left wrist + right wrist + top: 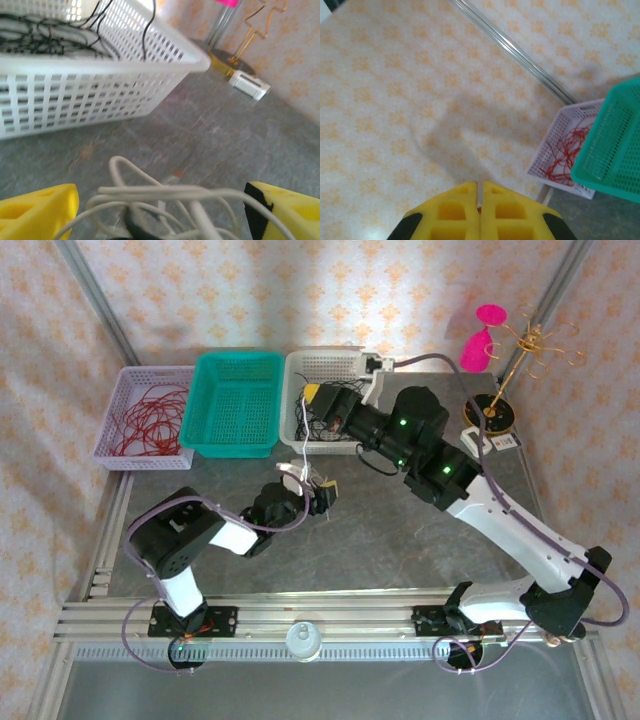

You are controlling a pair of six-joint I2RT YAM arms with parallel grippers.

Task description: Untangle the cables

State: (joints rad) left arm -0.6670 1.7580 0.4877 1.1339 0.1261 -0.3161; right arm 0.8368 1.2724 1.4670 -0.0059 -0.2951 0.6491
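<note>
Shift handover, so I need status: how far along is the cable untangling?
Not done yet: red cables lie in the lilac basket, black cables in the white basket. In hand: a white cable bundle hangs from the right gripper between the fingers of the open left gripper, not gripped there; the right gripper is shut. Left: the white bundle is looped, and the teal basket is empty, probably its destination.

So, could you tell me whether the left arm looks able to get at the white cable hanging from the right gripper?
Probably yes: the left gripper is open with the white cable hanging between its fingers, and the white basket stands clear beyond it.
</note>
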